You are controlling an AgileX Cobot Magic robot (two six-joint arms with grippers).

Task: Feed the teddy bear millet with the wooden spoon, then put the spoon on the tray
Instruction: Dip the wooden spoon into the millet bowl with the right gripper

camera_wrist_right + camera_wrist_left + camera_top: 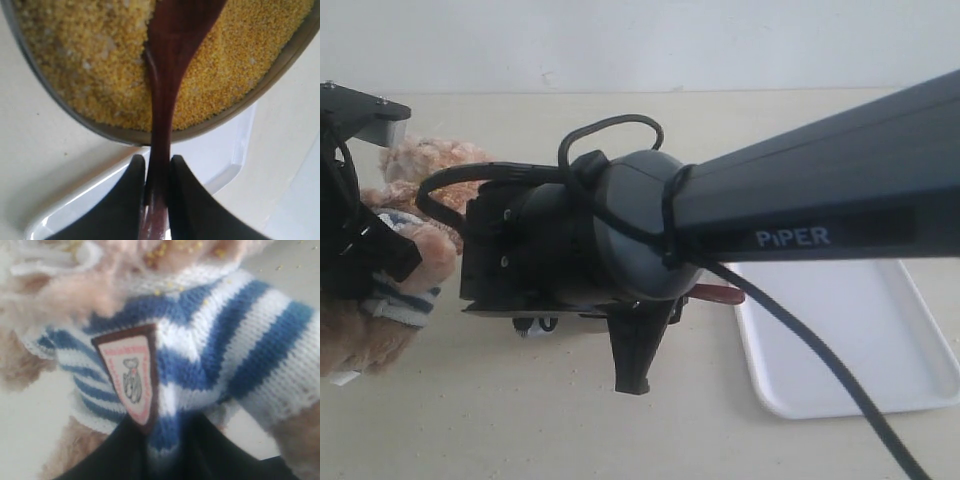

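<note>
Soft, even light, faint shadows; the teddy bear (pixel 210 355) is blurred up close, exterior view hazy

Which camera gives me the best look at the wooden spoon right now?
The right wrist view: the wooden spoon runs from the right gripper's shut jaws out over the millet in the metal bowl. The exterior view shows only its reddish end beside the tray. The left wrist view shows just the teddy bear.

wooden spoon (pixel 167 65) over millet (pixel 85 60), perhaps dipped
</note>
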